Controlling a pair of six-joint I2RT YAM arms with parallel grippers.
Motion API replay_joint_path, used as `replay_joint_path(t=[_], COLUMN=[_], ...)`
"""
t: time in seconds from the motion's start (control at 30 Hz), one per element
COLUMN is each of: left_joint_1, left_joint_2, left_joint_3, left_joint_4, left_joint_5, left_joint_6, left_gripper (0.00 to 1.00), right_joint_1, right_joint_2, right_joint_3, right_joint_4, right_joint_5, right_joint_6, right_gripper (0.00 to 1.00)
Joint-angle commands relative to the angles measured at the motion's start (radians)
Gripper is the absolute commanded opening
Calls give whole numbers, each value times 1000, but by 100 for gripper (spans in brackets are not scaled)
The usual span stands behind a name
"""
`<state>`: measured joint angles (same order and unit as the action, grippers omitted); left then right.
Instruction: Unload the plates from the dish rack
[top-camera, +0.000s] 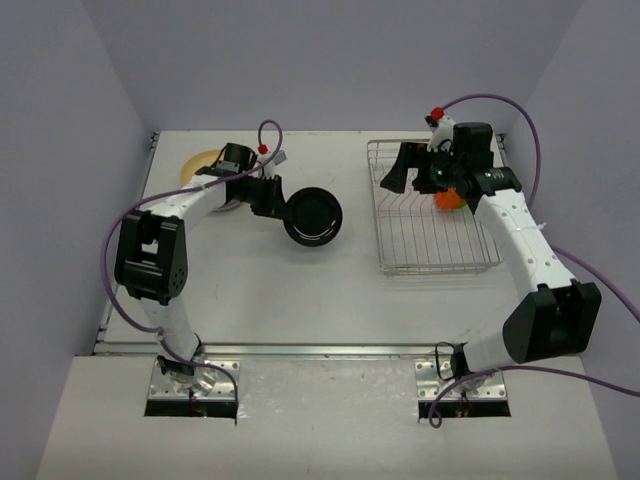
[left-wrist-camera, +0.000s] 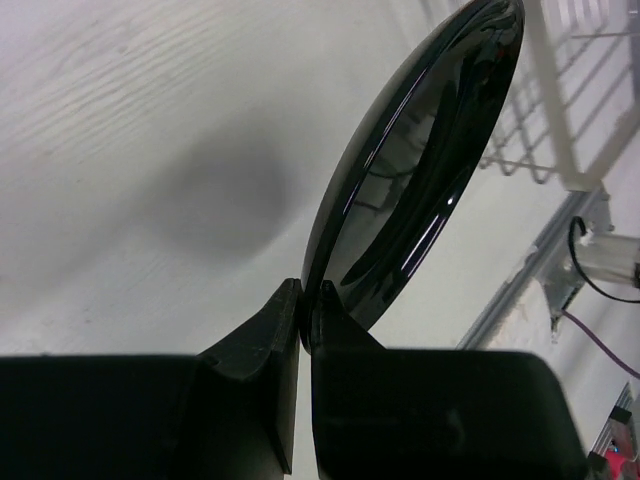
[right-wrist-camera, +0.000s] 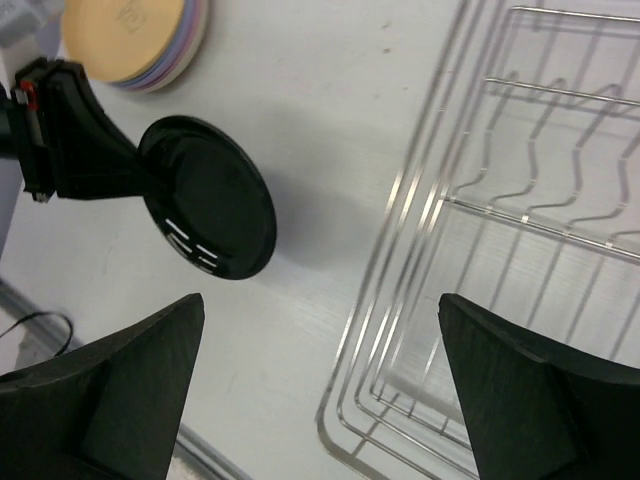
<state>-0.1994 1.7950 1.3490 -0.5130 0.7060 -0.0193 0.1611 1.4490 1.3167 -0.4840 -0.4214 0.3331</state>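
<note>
- Dish rack (top-camera: 430, 240): right side of desk.
- Black plate (top-camera: 313, 217): mid-desk, left of rack, rim clenched in left hand (top-camera: 283, 206).
- Orange plate (top-camera: 447, 199): in rack, under right arm.
- Right hand (top-camera: 403, 172): released, fingers wide apart, above rack's far-left corner.
- Plate stack (top-camera: 200, 162), tan on top: far left.

One rack (top-camera: 430, 240), one black plate (top-camera: 313, 216), one stack (right-wrist-camera: 135, 40)
</note>
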Motion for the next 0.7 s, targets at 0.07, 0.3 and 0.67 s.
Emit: replay_joint_path(t=[0.07, 0.3, 0.67], left_joint_1=[40, 46, 46], left_joint_2=[130, 233, 290], left_joint_3=[44, 84, 125], left_joint_4=[-41, -54, -70], left_joint_5=[-54, -113, -183], left_joint_6=[52, 49, 40], left_gripper=[0, 0, 32], right_joint_1=[-46, -64, -92], right_joint_2=[-24, -22, 51], right_joint_3=[3, -11, 46], right_joint_4=[-25, -33, -72], right_joint_5=[164, 234, 448], right_joint_6=[-38, -75, -127], right_gripper=[99, 99, 94])
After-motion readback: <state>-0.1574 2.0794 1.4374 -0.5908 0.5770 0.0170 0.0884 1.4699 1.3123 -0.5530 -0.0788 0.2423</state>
